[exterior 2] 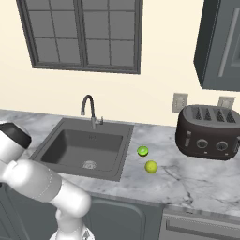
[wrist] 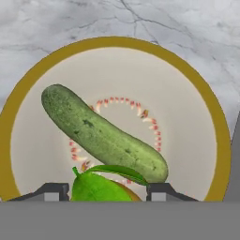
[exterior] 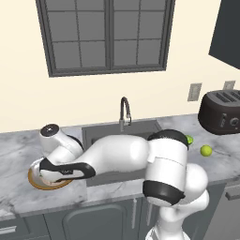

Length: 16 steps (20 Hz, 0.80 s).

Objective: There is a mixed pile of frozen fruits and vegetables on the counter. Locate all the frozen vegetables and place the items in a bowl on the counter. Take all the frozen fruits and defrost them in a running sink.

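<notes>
In the hand view the bowl, golden-rimmed with a cream inside, lies right below my gripper. The long dark green cucumber rests slantwise inside it. A small round yellow-orange item with a green top and a leaf fills the gap between my fingertips, and the gripper is shut on it just above the bowl. From the left base view the gripper hangs over the bowl on the counter, left of the sink. Two lime-like balls, darker green and yellow-green, sit right of the sink.
A tall curved dark faucet stands behind the basin. A dark toaster sits at the back right of the counter, under wall sockets. A window is above the sink. My arm stretches across the front of the sink in the left base view.
</notes>
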{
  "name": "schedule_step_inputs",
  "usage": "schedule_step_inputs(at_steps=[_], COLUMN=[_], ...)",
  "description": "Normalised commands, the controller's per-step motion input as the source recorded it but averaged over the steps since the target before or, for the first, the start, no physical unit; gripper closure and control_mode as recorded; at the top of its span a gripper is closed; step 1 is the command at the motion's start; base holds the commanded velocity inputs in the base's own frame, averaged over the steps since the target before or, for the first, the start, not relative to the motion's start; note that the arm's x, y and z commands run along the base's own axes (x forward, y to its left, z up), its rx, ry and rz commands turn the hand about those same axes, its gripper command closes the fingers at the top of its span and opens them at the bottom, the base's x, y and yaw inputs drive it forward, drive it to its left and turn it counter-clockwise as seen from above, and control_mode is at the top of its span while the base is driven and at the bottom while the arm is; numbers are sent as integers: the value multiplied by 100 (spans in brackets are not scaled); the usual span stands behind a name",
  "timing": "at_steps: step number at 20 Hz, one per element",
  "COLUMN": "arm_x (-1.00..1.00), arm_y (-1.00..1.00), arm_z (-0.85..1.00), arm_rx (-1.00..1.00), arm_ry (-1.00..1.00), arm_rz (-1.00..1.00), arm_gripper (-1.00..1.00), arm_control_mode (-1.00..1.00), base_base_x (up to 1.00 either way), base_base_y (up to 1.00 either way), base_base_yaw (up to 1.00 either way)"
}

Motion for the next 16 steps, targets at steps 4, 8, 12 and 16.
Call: schedule_step_inputs(at_steps=[4,8,12,16], arm_x=[2,0,3,-6], arm_y=[1,4,0,-3], arm_z=[-16,0,21,53], arm_rx=[0,0,0,-2], arm_ry=[0,0,2,0], arm_rz=[0,0,0,0], arm_gripper=[-100,-100,-100,-100], arm_control_mode=[-100,-100,-100,-100], base_base_x=[0,0,0,0], base_base_y=[0,0,0,0], base_base_yaw=[0,0,0,0])
